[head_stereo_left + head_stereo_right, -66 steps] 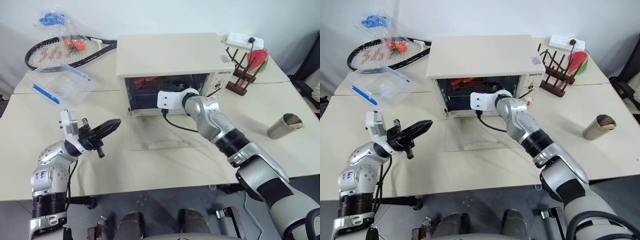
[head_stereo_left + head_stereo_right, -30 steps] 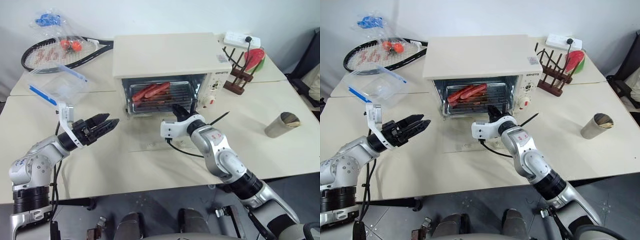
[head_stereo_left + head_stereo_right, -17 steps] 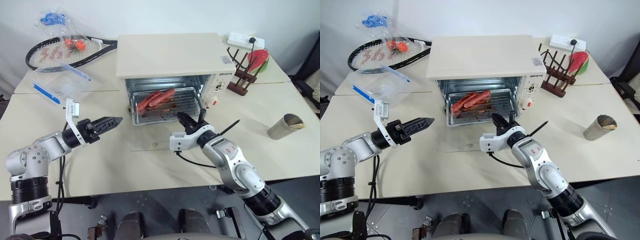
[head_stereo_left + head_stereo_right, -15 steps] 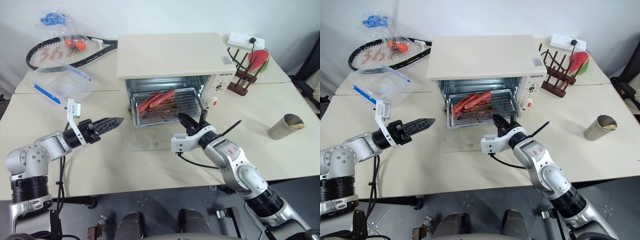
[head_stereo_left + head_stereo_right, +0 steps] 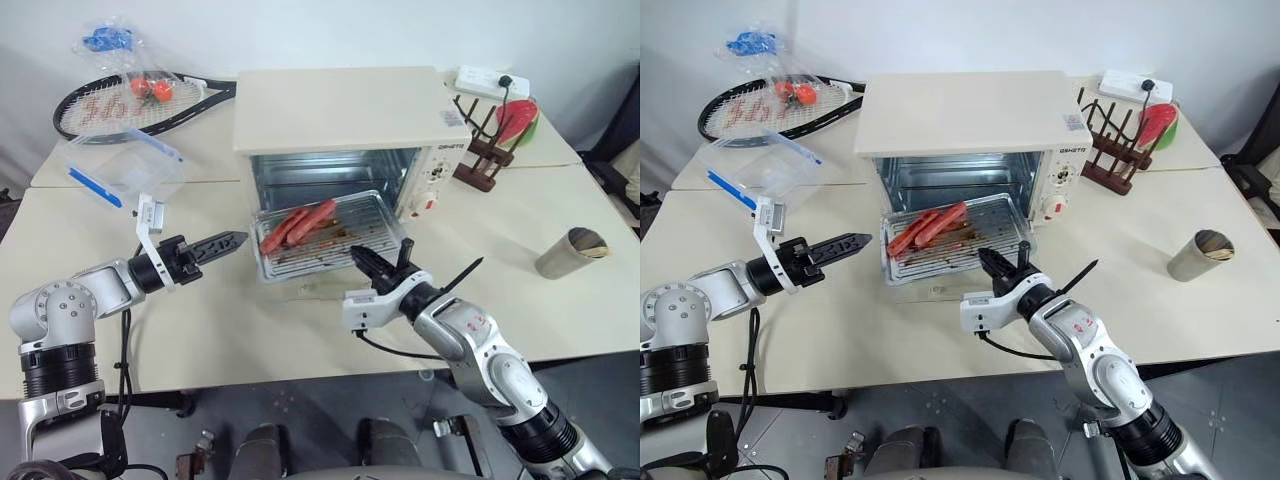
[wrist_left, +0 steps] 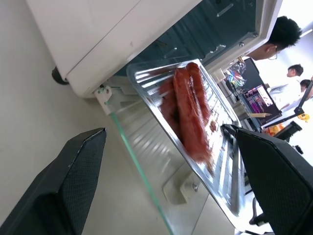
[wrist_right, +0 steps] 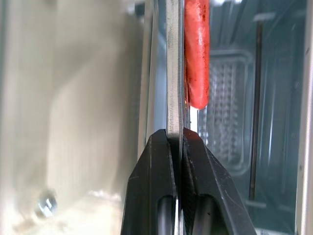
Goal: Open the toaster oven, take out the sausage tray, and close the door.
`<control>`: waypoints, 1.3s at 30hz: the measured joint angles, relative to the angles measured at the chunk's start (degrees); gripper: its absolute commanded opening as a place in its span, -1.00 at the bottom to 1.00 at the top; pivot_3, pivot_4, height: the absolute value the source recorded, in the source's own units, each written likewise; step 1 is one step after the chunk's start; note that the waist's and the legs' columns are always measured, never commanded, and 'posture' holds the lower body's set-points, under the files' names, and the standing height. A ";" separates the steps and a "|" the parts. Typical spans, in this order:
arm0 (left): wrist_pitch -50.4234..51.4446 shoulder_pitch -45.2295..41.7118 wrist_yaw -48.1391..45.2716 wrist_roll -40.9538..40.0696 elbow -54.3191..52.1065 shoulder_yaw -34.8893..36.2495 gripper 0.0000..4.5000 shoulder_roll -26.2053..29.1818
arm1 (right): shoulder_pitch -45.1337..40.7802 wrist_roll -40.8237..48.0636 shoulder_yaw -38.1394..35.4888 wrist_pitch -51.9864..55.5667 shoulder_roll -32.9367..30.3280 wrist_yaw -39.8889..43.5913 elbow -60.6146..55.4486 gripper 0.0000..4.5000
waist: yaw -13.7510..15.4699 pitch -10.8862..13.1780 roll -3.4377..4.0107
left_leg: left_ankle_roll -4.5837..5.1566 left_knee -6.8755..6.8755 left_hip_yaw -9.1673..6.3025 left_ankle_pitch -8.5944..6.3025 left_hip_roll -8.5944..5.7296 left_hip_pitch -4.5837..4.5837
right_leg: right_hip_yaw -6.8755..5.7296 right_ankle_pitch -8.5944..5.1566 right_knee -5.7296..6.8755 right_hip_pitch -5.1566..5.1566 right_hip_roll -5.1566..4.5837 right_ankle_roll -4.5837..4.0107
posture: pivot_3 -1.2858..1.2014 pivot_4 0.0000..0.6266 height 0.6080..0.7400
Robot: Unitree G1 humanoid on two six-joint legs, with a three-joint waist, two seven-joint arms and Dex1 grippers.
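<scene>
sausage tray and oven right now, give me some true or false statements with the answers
1. The right gripper is shut on the near rim of the sausage tray. True.
2. The door of the toaster oven is closed. False: it is folded down flat in front of the oven, under the tray.
3. The left gripper is clamped on the tray's left edge. False: its jaws are open and it hovers beside the tray, apart from it.
4. Two red sausages lie on the tray. True.
5. The tray sits fully inside the oven. False: most of it is out over the open door.
</scene>
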 measured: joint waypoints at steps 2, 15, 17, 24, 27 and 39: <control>2.71 -0.10 0.40 -0.93 0.55 0.16 0.98 0.07 | 1.41 0.39 -1.14 -1.44 -0.34 -0.04 -2.10 -1.00 | 0.23 -0.01 -0.01 | 0.00 0.03 -0.02 0.00 -0.01 -0.01 | 0.02 0.00 0.00 0.02 0.00 0.00 | 0.03 -0.52 1.00; 20.70 -7.22 6.30 -5.72 7.88 4.75 0.98 -2.43 | 3.81 3.27 -5.32 -9.88 -1.16 -1.25 -4.64 -1.00 | 0.13 -0.03 -0.06 | 0.01 0.06 -0.01 0.00 -0.01 0.00 | 0.05 0.00 0.01 0.03 0.00 0.00 | 0.03 -0.52 1.00; 22.05 -7.82 7.22 -5.74 8.53 5.58 0.98 -3.52 | 3.81 3.37 -5.49 -10.52 -1.14 -1.24 -4.64 -1.00 | 0.13 -0.03 -0.07 | 0.01 0.07 -0.01 0.00 -0.01 0.00 | 0.05 0.00 0.01 0.03 0.00 0.00 | 0.03 -0.52 1.00; 23.33 -7.99 11.42 -7.18 8.66 7.68 0.71 -6.86 | 3.81 3.60 -5.56 -11.03 -0.67 -1.05 -4.64 -1.00 | 0.10 -0.03 -0.07 | 0.01 0.07 -0.02 0.00 0.00 0.00 | 0.06 0.00 0.01 0.03 0.00 0.00 | 0.03 -0.52 1.00; 23.30 -8.34 13.69 -7.74 8.80 10.37 0.36 -8.42 | 3.82 3.60 -5.56 -11.08 -0.67 -0.60 -4.60 -1.00 | 0.17 -0.04 -0.08 | 0.01 0.09 -0.03 0.00 -0.01 0.00 | 0.06 0.00 0.01 0.05 0.00 0.00 | 0.03 -0.52 1.00; 23.26 -8.69 24.08 -21.50 15.39 9.06 -0.97 -7.95 | 5.41 7.40 -6.12 -10.92 -1.27 3.38 -4.14 -1.00 | 0.18 -0.04 -0.10 | 0.01 0.10 -0.15 0.00 -0.01 0.03 | 0.09 0.00 0.01 0.09 0.00 0.00 | 0.03 -0.52 1.00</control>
